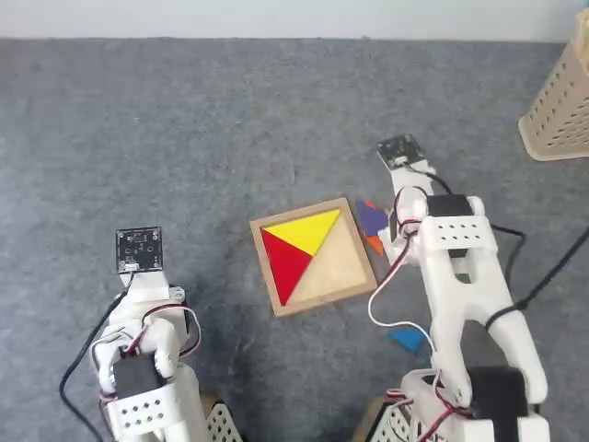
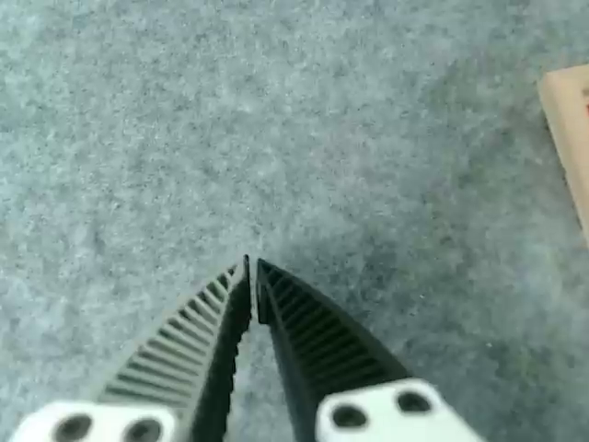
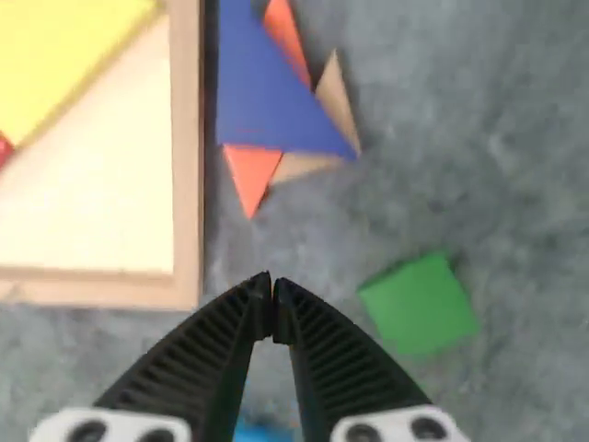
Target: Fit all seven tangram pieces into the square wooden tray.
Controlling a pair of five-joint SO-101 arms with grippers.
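Triangles, yellow [image 1: 306, 230] and red [image 1: 284, 262], are lying in the tray [image 1: 263, 269], leaving its other half bare. The right gripper [image 3: 272, 296] is hanging with jaws closed on nothing, over carpet just off the tray's corner and near the green square [image 3: 419, 304]. A blue triangle [image 3: 262, 92] is overlapping an orange piece [image 3: 250, 175] and a tan piece [image 3: 337, 97] beside the tray's rim. The left gripper [image 2: 253, 278] is hovering closed and empty, well apart from the tray. I am judging the green square the easiest pick: opening wide, straddling two parallel edges and descending squarely should be stopping it from skidding.
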